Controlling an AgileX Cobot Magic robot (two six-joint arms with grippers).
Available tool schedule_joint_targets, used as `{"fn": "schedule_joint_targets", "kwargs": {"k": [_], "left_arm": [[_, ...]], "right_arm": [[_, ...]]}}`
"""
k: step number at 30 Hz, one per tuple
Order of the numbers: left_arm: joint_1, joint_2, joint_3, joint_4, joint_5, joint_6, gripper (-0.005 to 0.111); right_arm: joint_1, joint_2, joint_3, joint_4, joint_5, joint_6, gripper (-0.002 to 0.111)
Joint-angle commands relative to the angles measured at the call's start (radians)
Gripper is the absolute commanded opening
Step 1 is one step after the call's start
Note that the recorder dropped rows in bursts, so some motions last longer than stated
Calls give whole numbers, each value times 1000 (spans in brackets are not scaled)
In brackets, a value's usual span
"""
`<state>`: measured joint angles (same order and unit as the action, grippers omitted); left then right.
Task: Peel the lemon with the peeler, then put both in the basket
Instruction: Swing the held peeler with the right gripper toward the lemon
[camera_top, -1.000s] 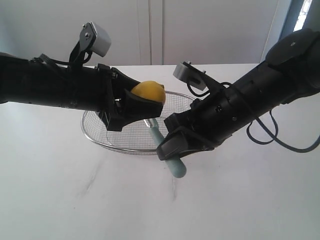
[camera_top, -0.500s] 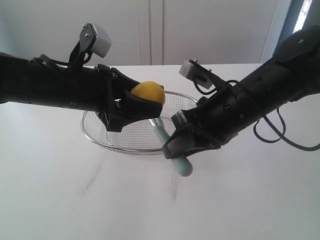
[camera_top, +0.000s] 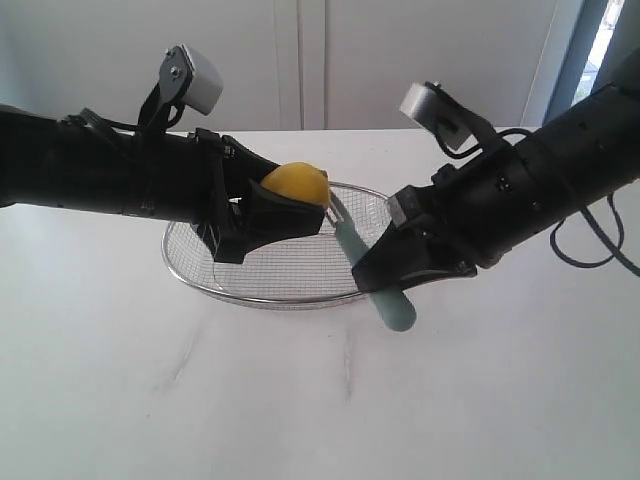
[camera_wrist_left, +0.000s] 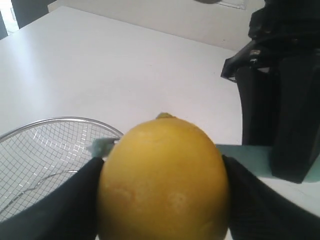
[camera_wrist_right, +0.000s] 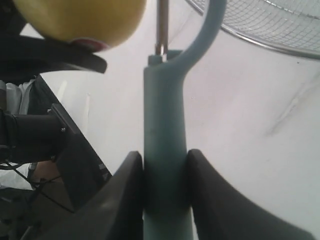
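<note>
Black arms (camera_top: 100, 175) bear grey camera boxes (camera_top: 195, 80) and cables (camera_top: 590, 264).

The lemon (camera_wrist_left: 165, 180) has a finely pitted, faintly glossy peel. The basket (camera_top: 280, 265) is shiny wire mesh with a metal rim. The peeler (camera_wrist_right: 165, 150) has a smooth matt plastic handle and a metal shaft. The table (camera_top: 300, 400) is matt white.

Ahead of my peeler (camera_top: 350, 240) head, the lemon (camera_top: 296, 184), clamped between 2 fingers of my left gripper (camera_top: 285, 207), blocks the way. Below sits the basket (camera_top: 200, 262). Behind my right gripper (camera_top: 388, 275), beyond the handle's tail, the table (camera_top: 280, 400) lies open.
</note>
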<state>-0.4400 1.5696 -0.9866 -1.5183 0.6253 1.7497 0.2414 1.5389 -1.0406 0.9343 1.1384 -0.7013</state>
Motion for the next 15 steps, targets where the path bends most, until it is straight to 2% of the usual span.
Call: {"fn": "schedule_joint_targets", "kwargs": {"k": [1, 9, 15], "left_arm": [[-1, -9, 1, -21, 14, 3, 0], [-1, -9, 1, -21, 23, -8, 0], [-1, -9, 1, -21, 23, -10, 0]], "right_arm": [[-32, -40, 3, 9, 5, -8, 0], [-43, -95, 4, 7, -15, -1, 0], [-43, -88, 62, 7, -112, -1, 0]]}}
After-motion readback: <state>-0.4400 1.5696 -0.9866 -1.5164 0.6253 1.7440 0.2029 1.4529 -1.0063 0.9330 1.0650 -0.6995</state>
